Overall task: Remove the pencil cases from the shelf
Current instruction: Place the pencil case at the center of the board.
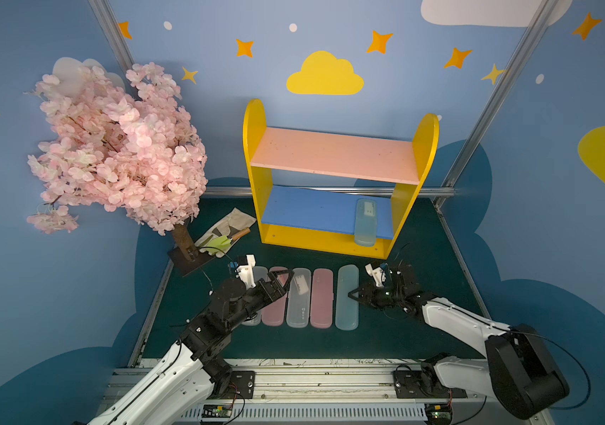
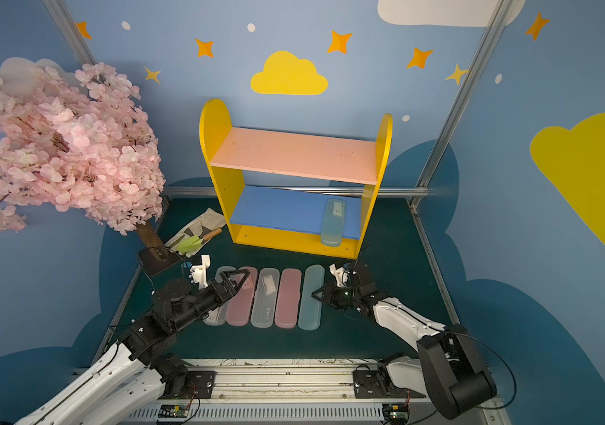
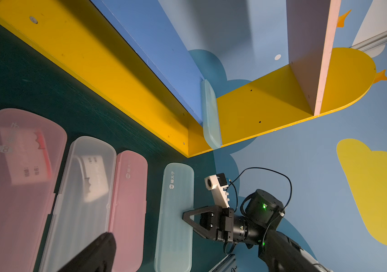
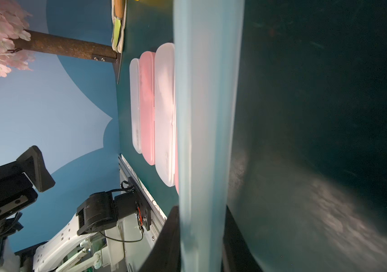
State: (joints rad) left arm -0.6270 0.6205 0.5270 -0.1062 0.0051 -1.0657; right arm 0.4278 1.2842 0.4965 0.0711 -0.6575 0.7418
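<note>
"Holding anything right now?"

"I am clamping my right fingers [image 4: 167,237] on the pale blue case [image 4: 201,141] that is hanging just above the mat at the right end of the row. My left fingers [image 3: 93,254] are standing wide apart, gripping nothing, hanging over the other end of that row."

"Where is the work sitting, then?"

"Four cases are lying side by side on the mat in front of the shelf [image 1: 255,147], with mine held just above the mat beside them. The last blue case [image 1: 365,222] is resting on the lower board [image 1: 308,211], just beside the right side panel."

"Which way is it pointing?"

"Its long axis is running front to back, straight away from me, and its near end is poking out past the board's front edge. It is sitting almost straight beyond my right fingers and well apart from my left ones, so I am judging the right arm the nearer one, once it is letting go."
</note>
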